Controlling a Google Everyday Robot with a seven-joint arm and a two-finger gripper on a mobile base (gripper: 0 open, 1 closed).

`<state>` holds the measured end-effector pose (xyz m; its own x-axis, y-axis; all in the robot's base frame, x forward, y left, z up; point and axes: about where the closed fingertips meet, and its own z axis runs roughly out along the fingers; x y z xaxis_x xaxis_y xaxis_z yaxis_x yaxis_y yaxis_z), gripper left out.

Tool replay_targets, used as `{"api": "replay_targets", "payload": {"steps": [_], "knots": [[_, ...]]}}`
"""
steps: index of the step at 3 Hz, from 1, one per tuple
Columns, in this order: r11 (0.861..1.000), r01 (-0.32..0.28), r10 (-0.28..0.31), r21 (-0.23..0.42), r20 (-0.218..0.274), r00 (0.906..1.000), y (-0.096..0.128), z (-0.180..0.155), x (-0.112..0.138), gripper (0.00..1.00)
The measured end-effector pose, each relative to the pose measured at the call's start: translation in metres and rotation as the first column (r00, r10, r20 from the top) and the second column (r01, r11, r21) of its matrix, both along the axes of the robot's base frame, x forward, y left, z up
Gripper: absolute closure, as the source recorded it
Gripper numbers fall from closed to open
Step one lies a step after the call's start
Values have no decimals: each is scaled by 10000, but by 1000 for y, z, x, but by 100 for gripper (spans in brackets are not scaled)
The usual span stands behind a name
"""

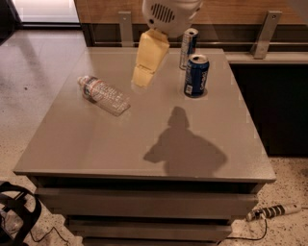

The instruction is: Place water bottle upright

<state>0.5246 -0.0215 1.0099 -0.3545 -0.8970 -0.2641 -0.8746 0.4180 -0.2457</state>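
Observation:
The water bottle (103, 94) lies on its side on the left part of the grey table (144, 144), its white cap pointing to the far left. It is clear and ribbed with a label band near the cap end. My gripper (143, 77) hangs above the table's middle, a pale yellow block under the white arm housing (171, 14). It is to the right of the bottle and a little above it, not touching it.
A blue drink can (196, 75) stands upright right of centre. A slim silver-blue can (188, 48) stands behind it near the far edge. The arm's shadow (185, 146) falls on the table's front right. Metal brackets stand along the back wall.

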Motion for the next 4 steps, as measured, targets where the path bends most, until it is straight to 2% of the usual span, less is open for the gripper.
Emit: {"api": "replay_targets", "payload": {"steps": [1,2,4], "knots": [[9959,764,-765,490,6,9971,35,-12,0,0],[9958,758,-760,507,25,9971,36,-11,0,0],[9910,1144,-1081,691,-885,9902,46,-33,34,0]]}}
